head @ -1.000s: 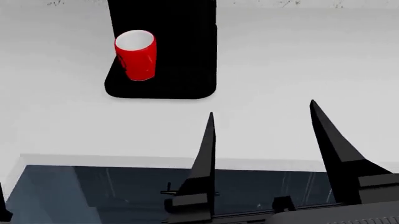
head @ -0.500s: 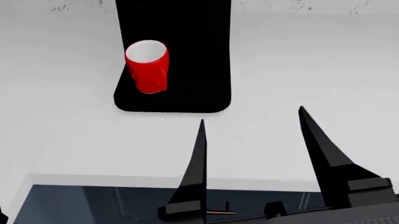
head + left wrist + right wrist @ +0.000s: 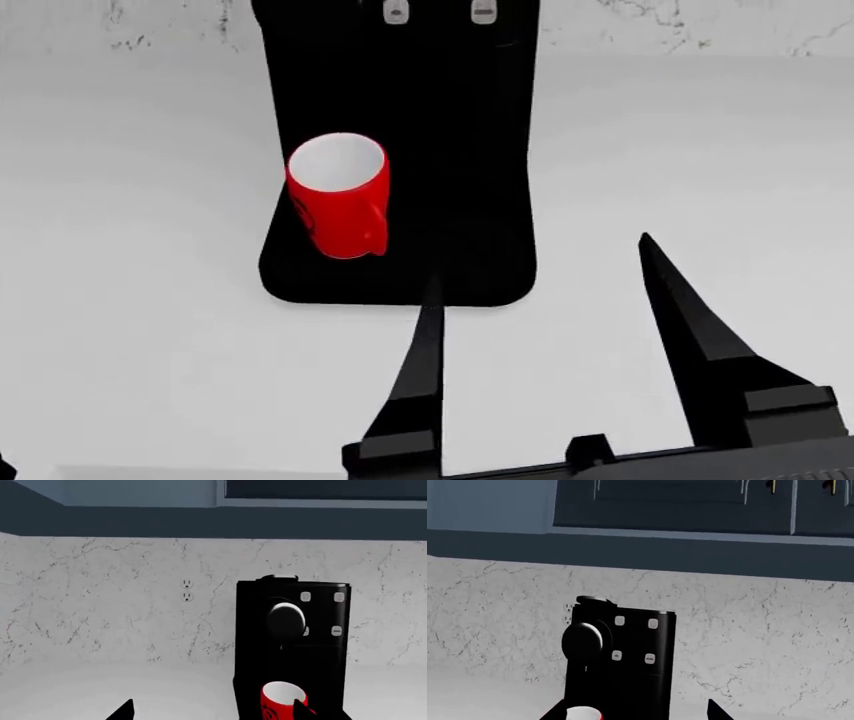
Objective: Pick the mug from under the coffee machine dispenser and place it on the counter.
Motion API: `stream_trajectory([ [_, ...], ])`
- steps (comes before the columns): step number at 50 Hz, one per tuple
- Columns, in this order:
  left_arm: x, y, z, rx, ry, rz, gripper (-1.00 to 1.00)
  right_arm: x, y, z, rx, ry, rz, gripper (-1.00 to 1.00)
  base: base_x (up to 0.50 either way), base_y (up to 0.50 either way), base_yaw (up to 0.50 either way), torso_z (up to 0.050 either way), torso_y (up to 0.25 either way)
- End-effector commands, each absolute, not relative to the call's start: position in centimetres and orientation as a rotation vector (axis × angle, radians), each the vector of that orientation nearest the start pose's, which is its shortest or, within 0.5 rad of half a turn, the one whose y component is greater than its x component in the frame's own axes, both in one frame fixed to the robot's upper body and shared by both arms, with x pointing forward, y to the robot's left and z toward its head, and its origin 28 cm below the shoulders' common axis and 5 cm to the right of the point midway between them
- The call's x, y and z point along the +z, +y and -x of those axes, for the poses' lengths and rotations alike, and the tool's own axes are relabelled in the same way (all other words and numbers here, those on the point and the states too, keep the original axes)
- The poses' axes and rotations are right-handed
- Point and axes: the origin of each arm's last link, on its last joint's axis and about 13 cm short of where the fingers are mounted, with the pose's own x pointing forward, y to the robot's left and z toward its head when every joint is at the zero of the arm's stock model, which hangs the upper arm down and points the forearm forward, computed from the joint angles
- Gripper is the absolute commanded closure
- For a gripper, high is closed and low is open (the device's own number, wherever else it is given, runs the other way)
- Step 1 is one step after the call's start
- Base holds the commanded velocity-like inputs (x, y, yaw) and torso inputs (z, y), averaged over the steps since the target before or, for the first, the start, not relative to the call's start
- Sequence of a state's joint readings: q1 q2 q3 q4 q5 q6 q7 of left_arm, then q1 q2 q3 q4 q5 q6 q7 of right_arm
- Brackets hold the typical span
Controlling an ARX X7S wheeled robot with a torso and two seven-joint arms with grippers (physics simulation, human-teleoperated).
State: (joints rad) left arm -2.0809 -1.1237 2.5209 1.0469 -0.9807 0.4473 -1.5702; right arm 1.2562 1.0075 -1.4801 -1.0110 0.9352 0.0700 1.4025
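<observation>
The red mug (image 3: 340,200) with a white inside stands on the drip tray of the black coffee machine dispenser (image 3: 454,120), at its left side. It also shows in the left wrist view (image 3: 280,702) and the right wrist view (image 3: 582,714). My right gripper (image 3: 539,262) is open and empty above the white counter (image 3: 134,300), just in front of the machine, its left finger (image 3: 422,380) close to the tray's front edge. My left gripper (image 3: 213,712) is open and empty, with the mug near one fingertip (image 3: 301,710) in its wrist view. In the head view only a sliver of it shows.
A white marbled wall (image 3: 100,610) with an outlet (image 3: 187,590) rises behind the counter. Dark blue upper cabinets (image 3: 694,505) hang above. The machine (image 3: 620,655) has a rounded knob and pale buttons.
The head view has closed in on the counter: machine and mug now sit lower and larger, and the cabinet fronts have dropped out of view. The right gripper stays open, nearer the tray.
</observation>
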Motion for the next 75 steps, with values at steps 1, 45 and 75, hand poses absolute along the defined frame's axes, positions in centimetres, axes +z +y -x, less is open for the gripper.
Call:
stream_trajectory([
  [1,24.3,22.0,-12.0,-0.002,-0.245,0.014,-1.00,22.2,-8.2,-14.4,0.126,-0.393,0.046,-1.00,0.26,0.09,0.00,0.000,0.000],
  [45,24.0,22.2,-11.9,0.018,-0.237,0.007,-1.00,21.3,-7.9,-14.8,0.202,-0.313,0.026,-1.00,0.25,0.01,0.00,0.000,0.001],
  [75,23.6,22.2,-11.8,0.019,-0.219,0.003,-1.00,19.7,-6.6,-18.5,0.452,0.049,0.126,-1.00,0.00,0.00,0.00,0.000,0.000],
])
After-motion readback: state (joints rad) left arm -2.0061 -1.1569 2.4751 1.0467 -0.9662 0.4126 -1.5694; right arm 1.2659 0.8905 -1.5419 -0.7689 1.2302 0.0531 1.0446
